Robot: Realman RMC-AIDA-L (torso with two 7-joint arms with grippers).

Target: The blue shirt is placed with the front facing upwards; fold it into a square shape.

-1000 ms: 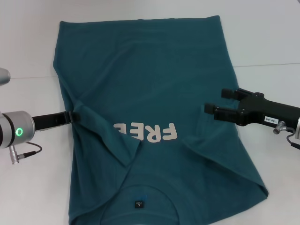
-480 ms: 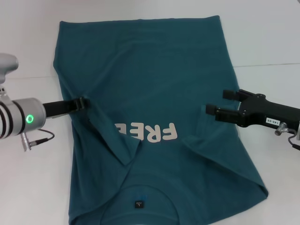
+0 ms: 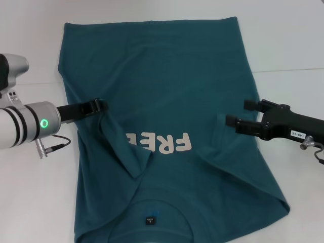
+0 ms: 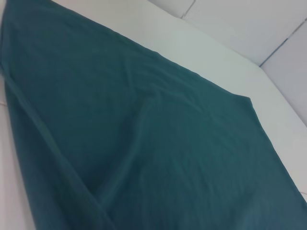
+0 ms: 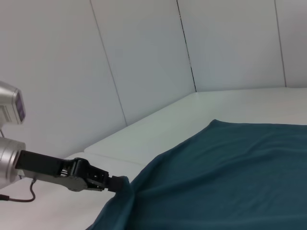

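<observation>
Head view: the blue shirt (image 3: 167,136) fills mid-frame on the white table (image 3: 288,45). My left gripper (image 3: 99,106) reaches in from the left, clamped on its folded edge; my right gripper (image 3: 238,115) — jaws apart — hovers at the right edge. Right wrist view: the left gripper (image 5: 115,183) pinches cloth, lower left.

Blue shirt (image 3: 167,106): dark teal, front up, white "FRE" lettering at centre frame, small dark neck label at bottom edge. Spread across centre of frame; left sleeve area folded inward, creased; lower right corner rumpled.
</observation>
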